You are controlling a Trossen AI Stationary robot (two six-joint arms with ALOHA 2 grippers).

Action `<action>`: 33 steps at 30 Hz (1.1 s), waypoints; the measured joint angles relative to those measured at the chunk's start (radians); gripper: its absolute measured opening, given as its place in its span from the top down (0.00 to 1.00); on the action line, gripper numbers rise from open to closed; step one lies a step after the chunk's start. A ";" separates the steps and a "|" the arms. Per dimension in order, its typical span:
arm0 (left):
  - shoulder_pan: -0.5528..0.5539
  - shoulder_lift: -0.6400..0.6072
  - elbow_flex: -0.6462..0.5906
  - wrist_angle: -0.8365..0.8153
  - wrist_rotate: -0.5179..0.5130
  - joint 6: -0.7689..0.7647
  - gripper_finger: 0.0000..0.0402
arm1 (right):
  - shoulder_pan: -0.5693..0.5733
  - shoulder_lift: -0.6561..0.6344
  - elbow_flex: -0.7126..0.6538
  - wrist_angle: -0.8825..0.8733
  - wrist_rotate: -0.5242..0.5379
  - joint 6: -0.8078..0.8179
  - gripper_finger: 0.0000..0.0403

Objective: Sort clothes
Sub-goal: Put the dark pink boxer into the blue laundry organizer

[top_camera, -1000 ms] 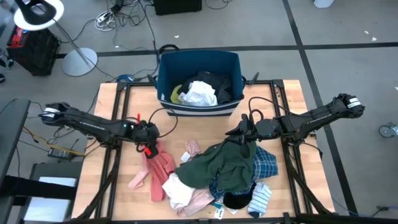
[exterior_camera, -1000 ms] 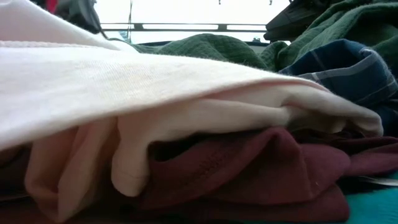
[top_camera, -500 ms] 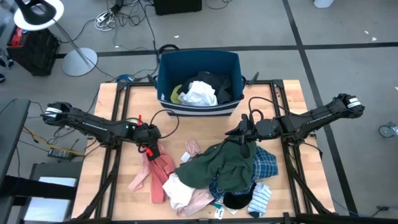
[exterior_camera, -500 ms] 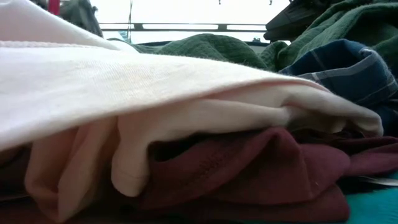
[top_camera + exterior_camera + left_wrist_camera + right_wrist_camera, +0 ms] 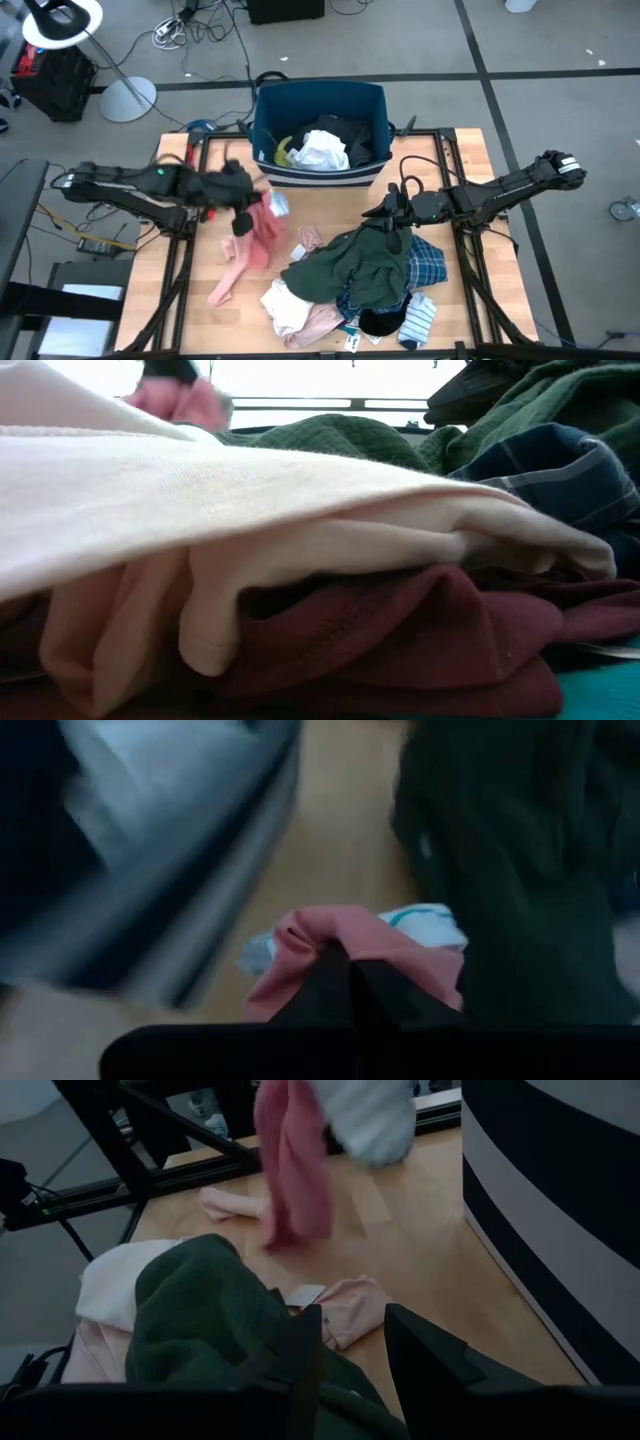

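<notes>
Lifted off the desk since half a second ago, the soft pink garment [image 5: 258, 228] now hangs from the left tool [image 5: 243, 196], which has swung toward the dark blue plastic bin [image 5: 318, 100] and is clenched on the cloth's upper end; the lower end trails down to the wooden desk [image 5: 200, 255], where a pink leg of fabric lies flat. A small pale blue-white piece [image 5: 278, 204] rides up with the pink cloth, just beside the tool; the left wrist view shows it [image 5: 420, 920] bunched against the pink folds [image 5: 340, 945] above the dark fingers [image 5: 350, 990]. To the side lies the mixed heap of clothes [image 5: 370, 275]: a dark green garment [image 5: 365, 262] on top, blue plaid cloth [image 5: 430, 262] under its edge, cream and pale pink pieces [image 5: 295, 310] at the near side, a striped sock [image 5: 418, 322] at the corner. The right tool [image 5: 390, 215] sits at the heap's far edge, unchanged, held above the green garment with its fingers [image 5: 300, 1350] parted over the fabric. White and black clothes [image 5: 325, 145] lie in the bin.
</notes>
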State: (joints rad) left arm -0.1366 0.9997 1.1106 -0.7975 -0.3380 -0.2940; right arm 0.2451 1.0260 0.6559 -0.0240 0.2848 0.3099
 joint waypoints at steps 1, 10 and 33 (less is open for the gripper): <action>0.002 0.001 0.037 -0.007 -0.029 0.029 1.00 | 0.000 0.000 0.000 0.000 0.000 0.000 0.72; 0.105 0.060 0.287 -0.030 -0.044 0.195 1.00 | -0.019 0.000 0.000 0.000 0.000 -0.016 0.72; 0.110 0.074 0.252 -0.388 0.168 -0.036 0.95 | -0.027 0.000 0.000 -0.001 -0.017 -0.023 0.72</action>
State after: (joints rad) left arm -0.0261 1.0733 1.3621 -1.1851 -0.1699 -0.3301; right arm 0.2180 1.0260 0.6563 -0.0247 0.2676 0.2866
